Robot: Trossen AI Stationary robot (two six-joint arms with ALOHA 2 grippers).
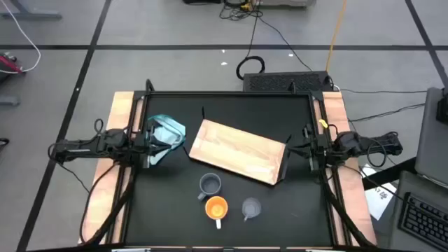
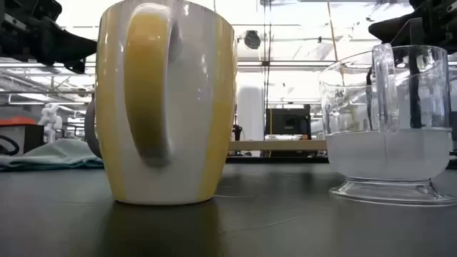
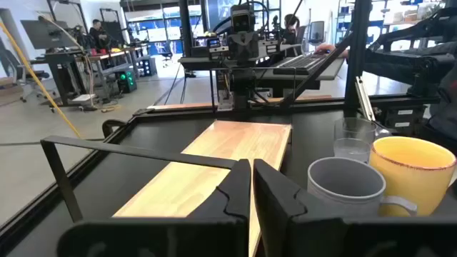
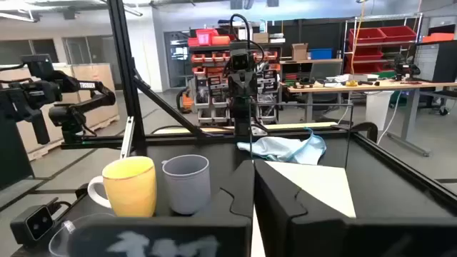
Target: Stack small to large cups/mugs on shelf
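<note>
While both arms wait at the table edges | left gripper [image 1: 149, 143] closed, empty | right gripper [image 1: 302, 148] closed, empty | yellow-and-white mug [image 1: 216, 208], grey mug [image 1: 210, 184], clear cup [image 1: 251, 207] beside shelf [image 1: 238, 151]

Both dark arms lie stretched out level at mid-depth of the bench [image 1: 231, 217], one over each side rail, pointing inward toward each other. The left gripper [image 1: 155, 142] sits just inside the bench's left edge, its jaws drawn together with only a thin slit between the two fingers [image 3: 235, 193]. The right gripper [image 1: 302, 148] sits just inside the bench's right edge, jaws pressed fully together. Neither holds anything.
</note>
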